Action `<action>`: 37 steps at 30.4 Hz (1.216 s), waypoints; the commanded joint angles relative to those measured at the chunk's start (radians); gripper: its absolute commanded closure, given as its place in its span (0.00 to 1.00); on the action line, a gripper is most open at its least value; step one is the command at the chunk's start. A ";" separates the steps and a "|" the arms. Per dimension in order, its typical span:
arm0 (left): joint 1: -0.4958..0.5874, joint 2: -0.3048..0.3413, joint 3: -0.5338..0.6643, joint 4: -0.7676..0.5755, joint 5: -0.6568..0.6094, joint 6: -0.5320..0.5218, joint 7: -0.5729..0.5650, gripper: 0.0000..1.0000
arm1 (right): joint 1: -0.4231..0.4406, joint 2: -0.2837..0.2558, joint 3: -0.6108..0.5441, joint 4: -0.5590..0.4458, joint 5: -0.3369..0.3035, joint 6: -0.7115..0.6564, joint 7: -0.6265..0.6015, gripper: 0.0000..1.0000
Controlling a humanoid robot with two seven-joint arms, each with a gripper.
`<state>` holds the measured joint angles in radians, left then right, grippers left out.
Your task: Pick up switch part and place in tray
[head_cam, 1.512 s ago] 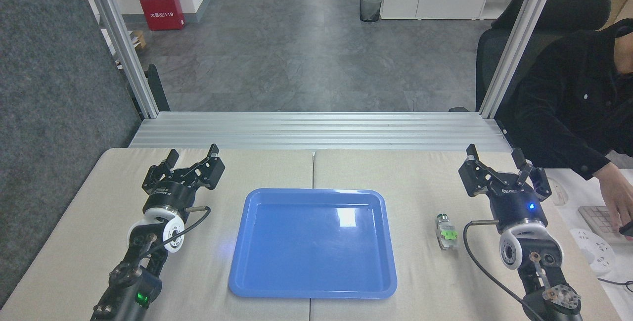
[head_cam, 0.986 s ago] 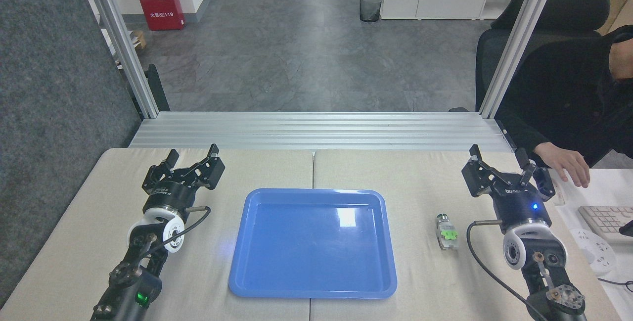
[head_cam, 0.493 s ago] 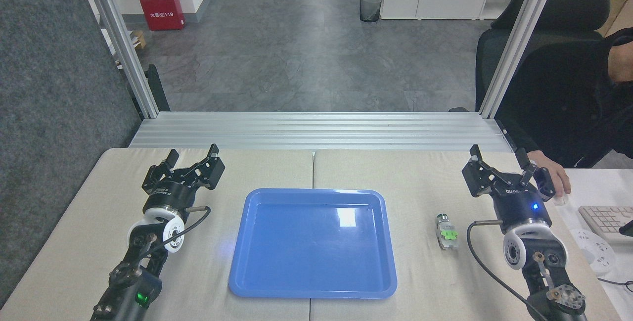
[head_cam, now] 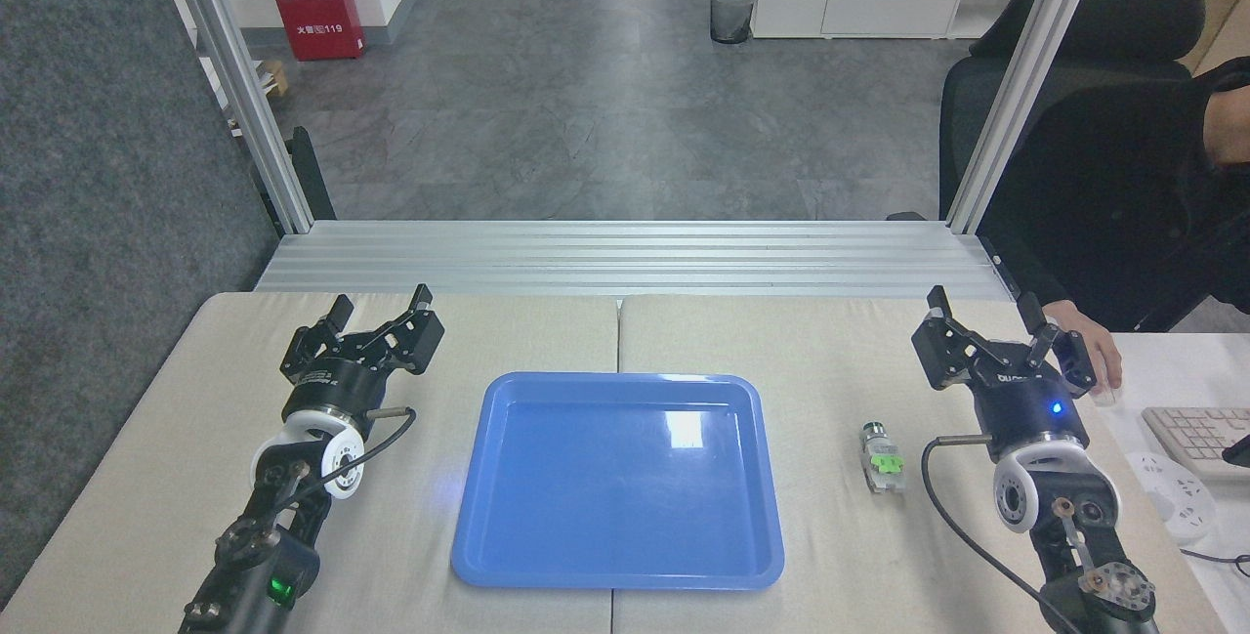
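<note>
Beige padded table [head_cam: 684,341] in two sections, seam running front to back down the middle, aluminium frame rails along the far edge. Blue tray [head_cam: 617,570] flat at table centre, straddling the seam, glossy, nothing in it. Person in dark clothing [head_cam: 1123,185] seated at far right in a black office chair, one hand [head_cam: 1092,351] resting on the white side desk just behind the right gripper. Left arm entering from lower left, left gripper [head_cam: 377,302] well left of the tray's far corner, fingers spread wide, nothing between them. Right arm entering from lower right, right gripper [head_cam: 983,305] near the table's right edge, fingers likewise spread wide and empty, small blue light on its body. Keyboard [head_cam: 1196,429] partly visible on the side desk at the right edge. Switch part [head_cam: 881,458] lying on the table pad between the tray's right rim and the right arm, apart from both, nearer the arm; long axis roughly front to back, silver-dark cylindrical end pointing away, green clip on top at mid-length, pale block end toward the near side. Not touched by either gripper; right gripper further back and to the right of it.
</note>
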<state>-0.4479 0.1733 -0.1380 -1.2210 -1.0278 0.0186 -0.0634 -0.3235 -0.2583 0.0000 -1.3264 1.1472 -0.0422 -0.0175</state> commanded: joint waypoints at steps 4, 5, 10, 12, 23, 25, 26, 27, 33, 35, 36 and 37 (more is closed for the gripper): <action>0.000 0.000 0.000 0.000 0.000 0.000 0.000 0.00 | 0.001 0.002 0.015 0.001 0.000 -0.001 0.001 0.01; 0.000 0.000 0.000 0.000 0.000 0.000 0.000 0.00 | 0.003 0.002 0.015 0.001 0.000 0.001 0.001 0.01; 0.000 0.000 0.000 0.000 0.000 0.000 0.000 0.00 | 0.021 0.005 0.023 0.009 0.003 0.001 0.002 0.01; 0.000 0.000 0.000 0.000 0.000 0.000 0.000 0.00 | 0.041 0.010 0.029 0.019 0.003 0.001 0.002 0.01; 0.000 0.000 0.000 0.000 0.000 0.000 0.000 0.00 | 0.109 0.028 0.075 0.095 0.000 0.005 0.078 0.01; 0.000 0.000 0.000 0.000 0.000 0.000 0.000 0.00 | 0.112 0.046 0.072 0.095 -0.001 0.007 0.128 0.01; 0.000 0.000 0.000 0.000 0.000 0.000 0.000 0.00 | 0.113 0.059 0.071 0.095 -0.001 0.005 0.139 0.01; 0.000 0.000 0.000 0.000 0.000 0.000 0.000 0.00 | 0.115 0.065 0.071 0.093 -0.001 0.005 0.142 0.01; 0.000 0.000 0.000 0.000 0.000 0.000 0.000 0.00 | 0.144 0.082 0.075 0.090 -0.001 0.007 0.218 0.01; 0.000 0.000 0.000 0.000 0.000 0.000 0.000 0.00 | 0.144 0.080 0.075 0.092 0.000 0.007 0.264 0.01; 0.000 0.000 0.000 0.000 0.000 0.000 0.000 0.00 | 0.144 0.079 0.075 0.092 0.000 0.007 0.271 0.01; 0.000 0.000 0.000 0.000 0.000 0.000 0.000 0.00 | 0.144 0.074 0.075 0.093 0.003 0.007 0.274 0.01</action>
<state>-0.4479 0.1733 -0.1381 -1.2210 -1.0278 0.0186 -0.0634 -0.2021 -0.2122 0.0550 -1.2600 1.1470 -0.0351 0.2009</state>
